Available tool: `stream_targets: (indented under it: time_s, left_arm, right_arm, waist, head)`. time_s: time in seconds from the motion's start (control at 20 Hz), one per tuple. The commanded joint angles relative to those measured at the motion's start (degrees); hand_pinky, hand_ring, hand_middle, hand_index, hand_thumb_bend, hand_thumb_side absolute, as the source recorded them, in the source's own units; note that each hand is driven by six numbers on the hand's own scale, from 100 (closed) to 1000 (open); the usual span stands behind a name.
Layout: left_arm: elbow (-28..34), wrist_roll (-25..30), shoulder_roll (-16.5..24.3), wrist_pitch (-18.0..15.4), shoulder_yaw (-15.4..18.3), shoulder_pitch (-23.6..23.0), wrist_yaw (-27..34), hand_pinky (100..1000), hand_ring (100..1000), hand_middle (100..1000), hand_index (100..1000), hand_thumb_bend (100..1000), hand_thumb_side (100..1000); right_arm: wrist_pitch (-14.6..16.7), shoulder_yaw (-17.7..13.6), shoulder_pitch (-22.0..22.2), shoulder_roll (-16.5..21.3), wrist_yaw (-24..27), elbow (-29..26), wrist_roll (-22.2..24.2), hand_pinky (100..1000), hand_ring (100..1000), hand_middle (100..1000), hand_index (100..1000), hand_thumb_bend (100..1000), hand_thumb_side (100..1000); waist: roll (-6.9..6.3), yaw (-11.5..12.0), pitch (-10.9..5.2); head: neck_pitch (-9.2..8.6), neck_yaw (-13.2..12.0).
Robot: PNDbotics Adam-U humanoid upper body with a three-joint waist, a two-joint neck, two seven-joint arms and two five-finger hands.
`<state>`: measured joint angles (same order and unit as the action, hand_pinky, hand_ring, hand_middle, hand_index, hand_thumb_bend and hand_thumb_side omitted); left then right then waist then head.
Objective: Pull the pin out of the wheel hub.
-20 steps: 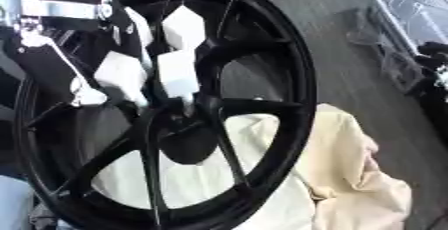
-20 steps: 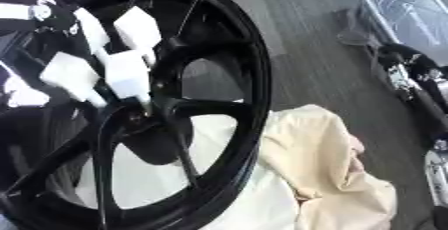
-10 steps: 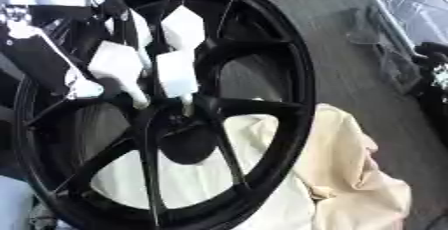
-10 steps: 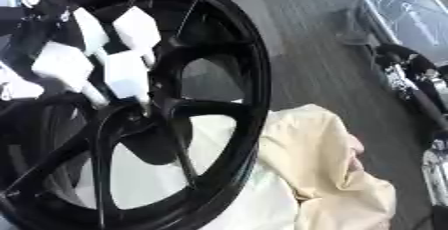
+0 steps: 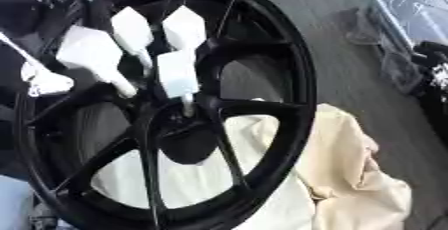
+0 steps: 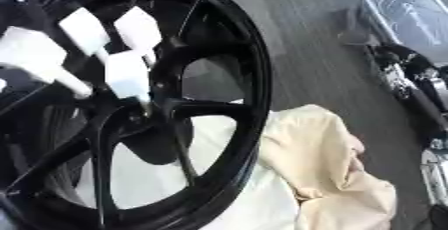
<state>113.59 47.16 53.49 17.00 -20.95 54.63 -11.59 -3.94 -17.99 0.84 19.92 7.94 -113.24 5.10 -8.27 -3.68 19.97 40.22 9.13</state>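
On the cream cloth (image 5: 350, 174) | one black wheel (image 5: 289, 104) | four white pins (image 5: 179, 74) in hub | my hand (image 6: 420, 86) at right, fingers unclear

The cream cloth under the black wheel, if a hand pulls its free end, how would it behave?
The cream cloth is likely floppy: it lies in soft folds. It would probably bunch or stretch, not slide free, since the wheel rests on part of it.
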Motion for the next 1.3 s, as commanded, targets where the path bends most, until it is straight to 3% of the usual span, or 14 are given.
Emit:
stream_targets:
  time_s: [0.05,0.15,0.3,0.45,0.7,0.75,0.95,1.15,1.2,1.25,1.3]
  left_arm:
    - [1.0,-4.5,5.5,-1.9,7.3,-4.1,3.0,329,336,379,442,228,100]
    - [1.0,-9.1,7.3,-2.3,12.1,-9.6,4.4,318,328,373,433,197,100]
    - [1.0,-17.4,8.4,0.0,19.9,-18.5,5.6,306,321,367,424,148,100]
    - [0.4,-22.7,8.5,3.4,24.4,-24.0,5.5,304,319,366,422,136,100]
    - [0.8,-24.6,8.6,4.7,25.2,-25.4,6.2,304,319,366,422,136,100]
    - [0.8,-24.7,8.6,4.8,25.3,-25.4,6.3,360,365,413,475,223,100]
    - [-3.2,-27.2,6.6,7.3,28.2,-29.5,3.8,390,368,409,482,226,100]
    - [-8.8,-30.5,4.4,10.8,28.9,-35.2,0.3,390,378,418,493,171,100]
    - [-10.2,-30.5,3.8,11.7,28.8,-36.6,-0.5,413,396,435,509,163,100]
    - [-11.7,-30.2,3.3,12.6,28.8,-37.7,-1.4,496,460,492,569,177,100]
    - [-13.2,-29.6,2.7,13.5,28.4,-38.2,-1.8,641,601,640,716,204,171]
  right_arm:
    - [0.0,-0.8,0.0,1.1,0.3,-1.3,-0.5,1000,924,863,855,100,591]
    - [0.1,-1.1,0.1,1.2,0.7,-1.3,-0.8,1000,924,863,856,100,588]
    - [0.2,-1.6,0.5,1.3,1.3,-1.3,-1.3,1000,923,863,856,100,585]
    - [0.4,-1.9,1.1,1.3,1.3,-1.3,-1.6,1000,923,863,856,100,584]
    - [0.4,-1.9,1.2,1.3,1.3,-1.3,-1.6,1000,923,863,856,100,584]
    - [0.4,-1.9,1.2,1.3,1.3,-1.3,-1.7,1000,923,863,856,100,576]
    - [1.0,-3.4,2.2,0.6,1.3,-1.3,-3.2,1000,922,863,856,100,580]
    - [0.9,-2.9,2.0,0.6,1.4,-1.3,-3.1,1000,922,863,856,100,581]
    - [0.8,-2.7,1.9,0.7,1.4,-1.3,-2.9,1000,922,863,856,100,581]
    - [0.8,-2.5,1.8,0.7,1.5,-1.3,-2.7,1000,922,863,856,100,581]
    - [0.7,-2.3,1.6,0.7,1.6,-1.3,-2.6,1000,922,863,856,100,582]
  waist:
    - [0.34,0.4,-1.38]
    - [0.38,0.7,-1.63]
    - [0.61,1.4,-2.06]
    - [0.75,2.0,-2.38]
    - [0.76,2.1,-2.44]
    - [0.77,2.1,-2.44]
    - [1.64,4.8,-2.42]
    - [1.74,3.9,-2.54]
    - [1.74,3.5,-2.59]
    - [1.74,3.0,-2.67]
    - [1.75,2.7,-2.71]
  head:
    - [0.08,-0.8]
    - [-0.01,-1.4]
    - [-0.12,-1.9]
    - [-0.09,-1.9]
    - [-0.08,-1.9]
    - [-0.11,-1.8]
    - [-0.75,0.5]
    - [-0.37,-0.6]
    - [-0.29,-1.1]
    - [-0.19,-1.5]
    - [-0.12,-1.9]
